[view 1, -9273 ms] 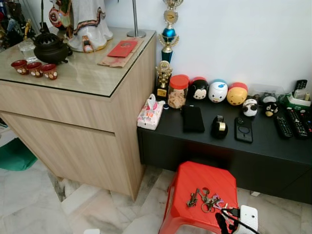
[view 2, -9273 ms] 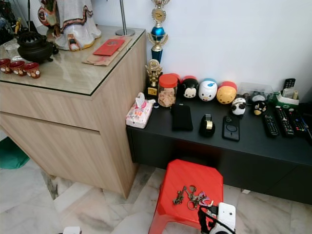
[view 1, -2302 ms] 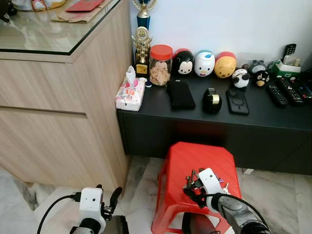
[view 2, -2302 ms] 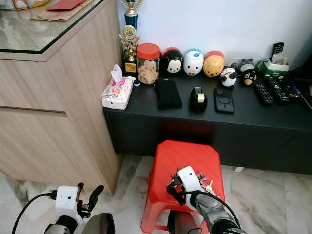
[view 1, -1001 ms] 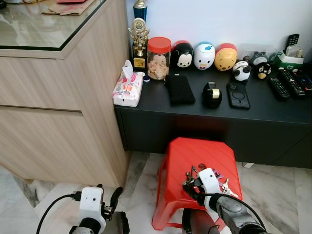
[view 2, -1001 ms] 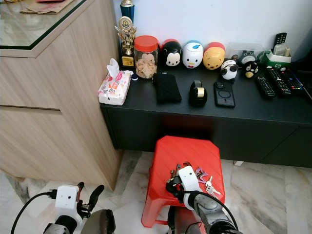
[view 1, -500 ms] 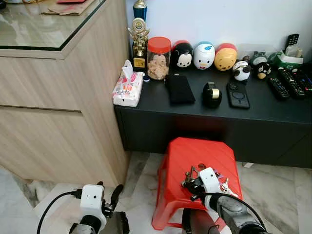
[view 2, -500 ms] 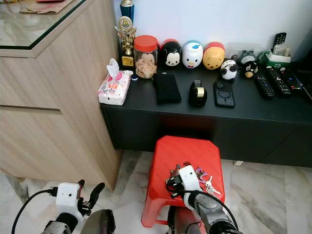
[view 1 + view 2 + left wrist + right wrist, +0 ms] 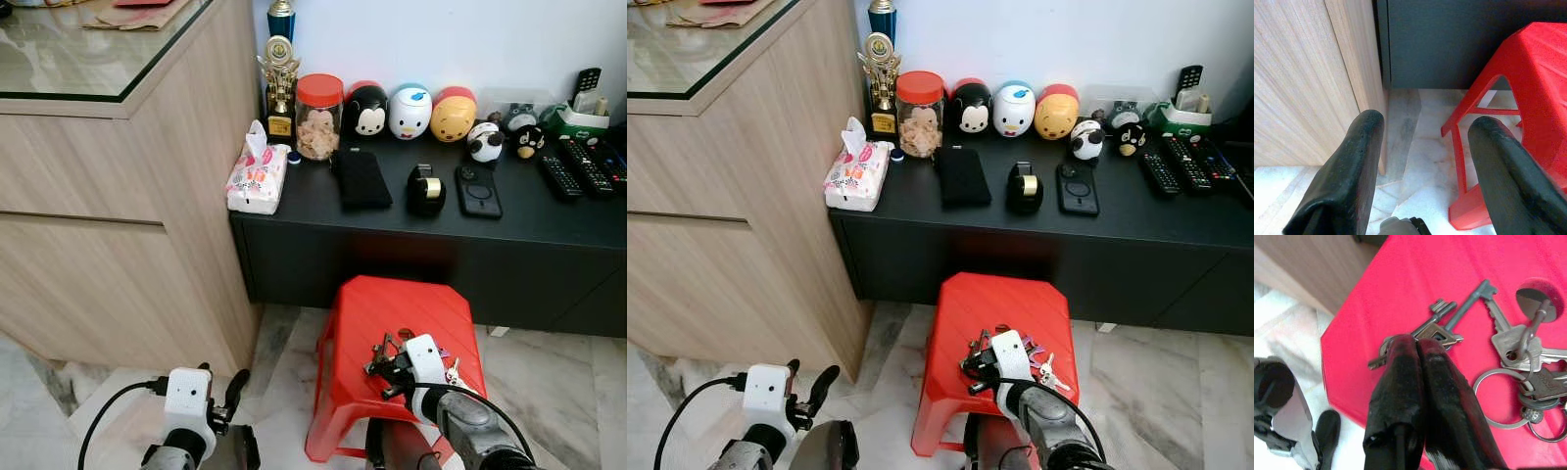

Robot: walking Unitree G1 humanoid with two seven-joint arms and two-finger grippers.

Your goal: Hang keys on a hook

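Right gripper (image 9: 1415, 345) nudged forward, closed and empty above keys (image 9: 1449, 330)

Both arms are silver with a boxy white camera housing at the wrist. The left tool (image 9: 233, 394) has a black cable looping off its housing, and its fingers (image 9: 1344, 176) are fat, matte black and rounded. The right tool (image 9: 1418, 350) has identical black fingers, plus its own black cable.
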